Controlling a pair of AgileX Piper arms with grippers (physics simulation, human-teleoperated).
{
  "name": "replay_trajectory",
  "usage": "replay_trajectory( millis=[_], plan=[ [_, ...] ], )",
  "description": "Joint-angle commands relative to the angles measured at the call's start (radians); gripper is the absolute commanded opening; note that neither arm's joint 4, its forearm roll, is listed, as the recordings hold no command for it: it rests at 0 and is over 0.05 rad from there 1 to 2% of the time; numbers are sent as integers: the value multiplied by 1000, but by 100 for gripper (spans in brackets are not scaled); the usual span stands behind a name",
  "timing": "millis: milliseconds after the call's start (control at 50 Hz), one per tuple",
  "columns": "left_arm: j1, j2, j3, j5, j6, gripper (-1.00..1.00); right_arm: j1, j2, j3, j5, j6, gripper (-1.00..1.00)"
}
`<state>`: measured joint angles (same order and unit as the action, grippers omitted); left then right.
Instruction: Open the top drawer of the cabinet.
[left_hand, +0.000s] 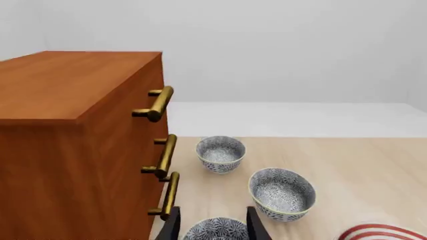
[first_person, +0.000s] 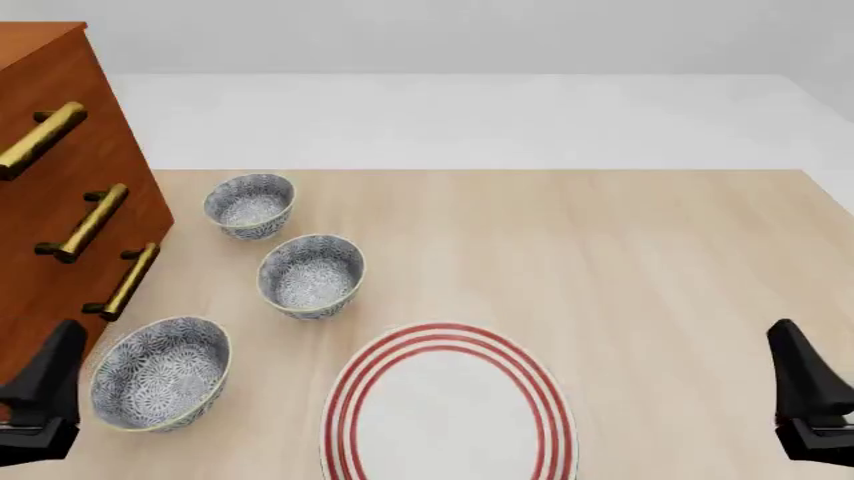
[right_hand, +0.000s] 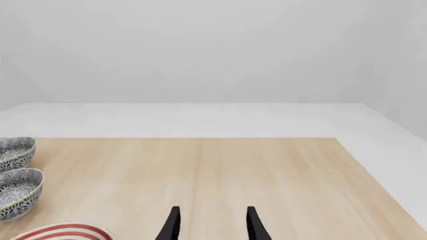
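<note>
Here: top drawer (first_person: 60, 150) flush in cabinet (left_hand: 60, 150); left tool (left_hand: 212, 225), right tool (right_hand: 210, 225) spread, empty; no readable writing.

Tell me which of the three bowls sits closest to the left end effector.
The largest-looking bowl, nearest the camera in the front view, right beside the left end effector and just off the cabinet; the other two lie farther out.

Both claws spread, empty — left claw (left_hand: 212, 227), right claw (right_hand: 211, 225).

Reddish-brown cabinet (first_person: 54, 200) stands far left, top drawer (first_person: 40, 120) shut.
</note>
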<state>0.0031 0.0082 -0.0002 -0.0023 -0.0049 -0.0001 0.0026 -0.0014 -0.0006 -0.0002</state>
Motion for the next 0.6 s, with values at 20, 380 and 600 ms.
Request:
replay_trajectory(
  millis=[20,380,600],
  plan=[
    [10,21,-1,-3,-11,100,0,5,-3,-1,0,100],
    [29,-7,-1,25,-3,100,0,5,-3,-1,0,100],
    [15,-8,-6,-30,99,100,0,5,-3,-1,0,100]
  ],
)
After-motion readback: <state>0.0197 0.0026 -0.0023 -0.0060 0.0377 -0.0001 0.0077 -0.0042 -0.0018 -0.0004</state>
